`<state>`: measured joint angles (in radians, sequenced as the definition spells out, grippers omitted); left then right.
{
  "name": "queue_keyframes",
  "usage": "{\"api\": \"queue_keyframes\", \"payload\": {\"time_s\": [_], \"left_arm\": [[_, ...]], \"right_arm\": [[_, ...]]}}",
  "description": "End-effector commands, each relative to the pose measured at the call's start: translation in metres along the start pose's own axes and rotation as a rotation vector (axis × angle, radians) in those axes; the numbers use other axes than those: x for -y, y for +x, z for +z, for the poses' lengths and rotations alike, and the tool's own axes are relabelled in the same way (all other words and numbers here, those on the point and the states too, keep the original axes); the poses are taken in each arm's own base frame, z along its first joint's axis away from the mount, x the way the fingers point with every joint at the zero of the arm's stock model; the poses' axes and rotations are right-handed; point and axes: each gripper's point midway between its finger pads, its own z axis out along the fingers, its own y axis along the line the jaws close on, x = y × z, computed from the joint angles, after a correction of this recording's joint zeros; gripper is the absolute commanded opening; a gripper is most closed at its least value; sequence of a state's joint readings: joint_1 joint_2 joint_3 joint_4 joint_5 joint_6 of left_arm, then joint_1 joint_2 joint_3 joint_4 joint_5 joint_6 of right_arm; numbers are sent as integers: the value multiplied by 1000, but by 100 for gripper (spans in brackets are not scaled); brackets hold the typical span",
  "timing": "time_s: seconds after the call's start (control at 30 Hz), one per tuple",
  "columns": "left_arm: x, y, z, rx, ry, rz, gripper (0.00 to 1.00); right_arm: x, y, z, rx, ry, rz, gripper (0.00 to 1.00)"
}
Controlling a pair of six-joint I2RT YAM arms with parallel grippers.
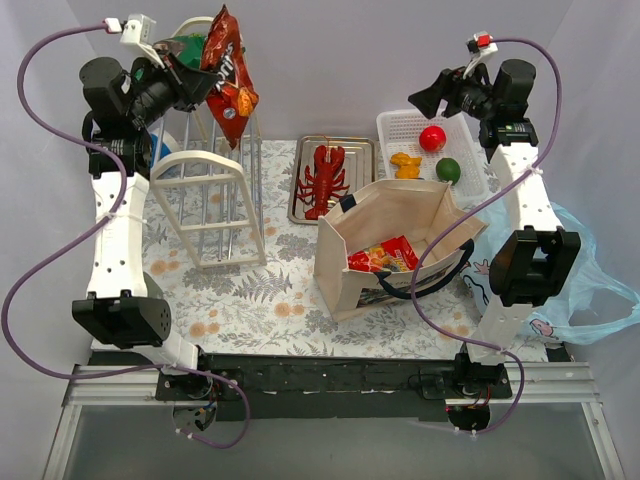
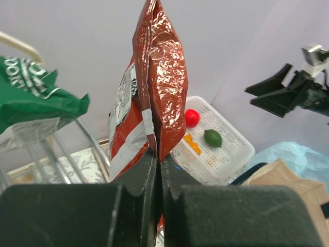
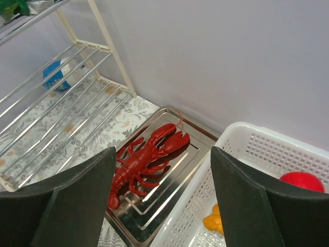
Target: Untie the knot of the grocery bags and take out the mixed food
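Left pincer [image 2: 158,157] was clamped tight on the side edge of the orange-red chip bag [image 1: 228,75], about midway up, holding it upright and high over the far-left wire rack [image 1: 215,200]. My reading: the height was there to clear the rack's arched top before setting the bag down, since the green snack bag [image 2: 31,103] already lay on the rack's upper shelf, just left of it.

Right pincer [image 3: 163,159] hung with its fingers wide apart and nothing between them, above the back of the white basket [image 1: 400,125].

Sorting looked deliberate:
- the lobster [image 3: 149,154] lay flat on the tray, far centre;
- the apple [image 1: 432,138] and the green fruit [image 1: 448,169] sat in the basket, far right, with a small orange piece [image 1: 405,163] beside them (I could not tell what it was).

The tote [image 1: 395,205] stood mid-table with its mouth open, so no knot barred it. Red packets [image 1: 385,257] lay at its bottom, not yet taken out. The blue plastic bag [image 1: 590,290] lay slack at the right edge, partly behind the right arm. Whether it was knotted or empty, I could not tell.

The table [image 1: 260,300] carried everything except the chip bag in the air. Likely risk: the thin edge grip could slip while the bag was lowered.
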<state>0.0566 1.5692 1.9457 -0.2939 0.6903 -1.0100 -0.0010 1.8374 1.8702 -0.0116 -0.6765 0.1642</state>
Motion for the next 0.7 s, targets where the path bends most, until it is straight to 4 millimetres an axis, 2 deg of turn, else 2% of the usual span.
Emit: {"api": "queue_keyframes", "payload": {"time_s": [0.0,0.07,0.13,0.17,0.33,0.47,0.5,0.57,0.6,0.67], "left_arm": [[-6,-19,-26,80,-158,53,0],[-22,2,-32,52,-230,39,0],[-29,1,-48,75,-316,59,0],[-32,4,-53,71,-342,66,0],[-67,5,-79,90,-551,112,0],[-89,9,-93,92,-661,116,21],[-95,11,-96,91,-679,109,32],[-101,18,-99,74,-699,95,42],[-105,20,-101,67,-713,93,51],[-112,26,-104,50,-742,82,59]], "right_arm": [[-2,-13,-6,15,19,-41,82],[0,-10,-4,10,21,-40,82],[0,-12,-4,9,21,-42,82],[-11,-8,5,1,-7,-42,82],[-18,-12,15,1,-35,-52,82],[-25,-8,20,-6,-59,-50,82],[-26,-7,21,-8,-62,-49,82],[-27,-6,20,-11,-64,-44,82],[-26,-5,20,-12,-64,-44,82],[-28,-5,19,-12,-66,-46,83]]}}
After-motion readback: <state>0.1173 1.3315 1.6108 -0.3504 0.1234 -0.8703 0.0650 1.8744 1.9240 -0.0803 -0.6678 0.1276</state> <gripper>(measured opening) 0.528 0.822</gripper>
